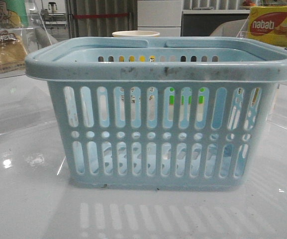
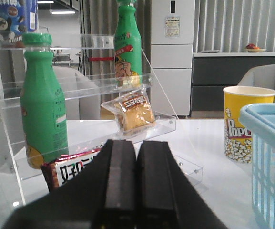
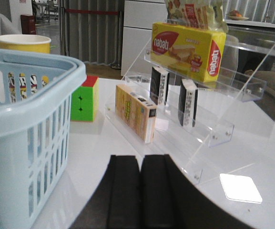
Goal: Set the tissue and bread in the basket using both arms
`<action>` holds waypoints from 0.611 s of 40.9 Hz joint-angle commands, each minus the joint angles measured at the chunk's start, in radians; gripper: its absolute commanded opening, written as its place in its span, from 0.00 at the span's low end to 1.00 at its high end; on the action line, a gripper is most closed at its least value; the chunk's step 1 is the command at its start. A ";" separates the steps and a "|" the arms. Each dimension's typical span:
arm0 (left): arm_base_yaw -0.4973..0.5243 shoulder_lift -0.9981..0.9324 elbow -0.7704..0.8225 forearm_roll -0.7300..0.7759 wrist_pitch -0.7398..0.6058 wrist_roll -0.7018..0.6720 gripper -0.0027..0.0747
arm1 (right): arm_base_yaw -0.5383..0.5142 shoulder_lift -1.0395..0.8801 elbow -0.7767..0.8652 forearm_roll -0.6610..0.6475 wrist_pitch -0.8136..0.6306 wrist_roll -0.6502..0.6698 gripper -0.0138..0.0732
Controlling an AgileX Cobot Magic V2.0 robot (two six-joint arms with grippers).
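The pale blue basket [image 1: 158, 134] stands in the middle of the table and fills the front view; it also shows in the left wrist view [image 2: 270, 157] and the right wrist view [image 3: 27, 124]. The clear-wrapped bread [image 2: 135, 114] leans on the low step of a clear shelf, far ahead of my left gripper [image 2: 136, 143], which is shut and empty. The bread also shows at the far left of the front view [image 1: 6, 50]. Two dark tissue packs [image 3: 158, 86] [image 3: 188, 102] stand upright on another clear shelf, ahead of my right gripper [image 3: 140, 160], which is shut and empty. Neither gripper shows in the front view.
Two green bottles [image 2: 44, 102] and a red-edged snack pack [image 2: 73, 167] sit on the left shelf. A yellow popcorn cup [image 2: 247, 121] stands behind the basket. By the right shelf are a colour cube [image 3: 86, 98], an orange box [image 3: 136, 112] and a nabati box [image 3: 189, 50].
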 commanded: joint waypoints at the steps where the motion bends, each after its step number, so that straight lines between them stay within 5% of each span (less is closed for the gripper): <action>1: -0.007 -0.017 -0.106 -0.001 -0.085 -0.010 0.15 | -0.005 -0.017 -0.135 0.007 -0.047 -0.007 0.22; 13: -0.007 0.099 -0.452 -0.001 0.086 -0.010 0.15 | -0.005 0.089 -0.455 0.006 0.083 -0.007 0.22; 25: -0.007 0.341 -0.687 -0.001 0.352 -0.010 0.15 | -0.005 0.317 -0.676 0.006 0.372 -0.007 0.22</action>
